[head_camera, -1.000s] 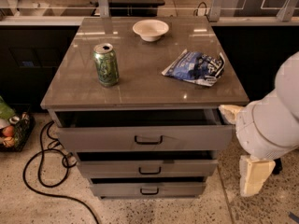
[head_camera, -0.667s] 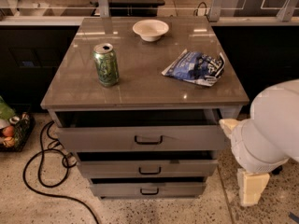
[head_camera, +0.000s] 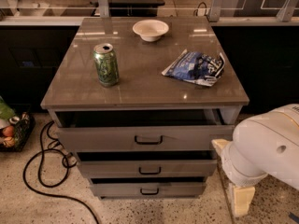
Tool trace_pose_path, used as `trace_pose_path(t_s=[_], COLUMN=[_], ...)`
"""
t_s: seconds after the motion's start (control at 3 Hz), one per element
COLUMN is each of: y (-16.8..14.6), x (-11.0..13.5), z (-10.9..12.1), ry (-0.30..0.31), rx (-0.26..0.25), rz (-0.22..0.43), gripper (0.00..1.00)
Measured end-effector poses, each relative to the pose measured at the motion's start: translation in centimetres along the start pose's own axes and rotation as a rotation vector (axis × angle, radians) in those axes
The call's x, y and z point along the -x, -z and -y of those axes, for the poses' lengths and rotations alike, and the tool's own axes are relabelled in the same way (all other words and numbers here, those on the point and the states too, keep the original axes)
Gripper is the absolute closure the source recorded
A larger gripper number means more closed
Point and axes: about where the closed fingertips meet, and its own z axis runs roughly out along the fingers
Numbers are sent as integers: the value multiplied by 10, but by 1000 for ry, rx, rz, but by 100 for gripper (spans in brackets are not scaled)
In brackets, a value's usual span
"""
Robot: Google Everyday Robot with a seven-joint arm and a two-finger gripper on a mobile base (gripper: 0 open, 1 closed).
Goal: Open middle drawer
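The middle drawer [head_camera: 187, 168], second of three grey fronts in the cabinet [head_camera: 224, 113], is seen set back beneath the partly drawn-out top drawer [head_camera: 103, 138], its small black loop handle [head_camera: 149, 171] untouched at centre. The gripper [head_camera: 240, 196] is held low beside the cabinet's right front corner, near the floor and apart from that handle; it is open. A green can [head_camera: 106, 64], a white bowl [head_camera: 150, 30] and a crumpled blue bag [head_camera: 195, 67] are carried on the surface [head_camera: 140, 83].
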Motion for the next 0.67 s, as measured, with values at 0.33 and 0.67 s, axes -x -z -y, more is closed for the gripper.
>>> trace_pose_path(t_s=[0.33,0.67], y=[-32,-60], x=[18,43], z=[-7,-10], ry=[30,72], rx=[11,19], rz=[62,119], gripper=[0,0])
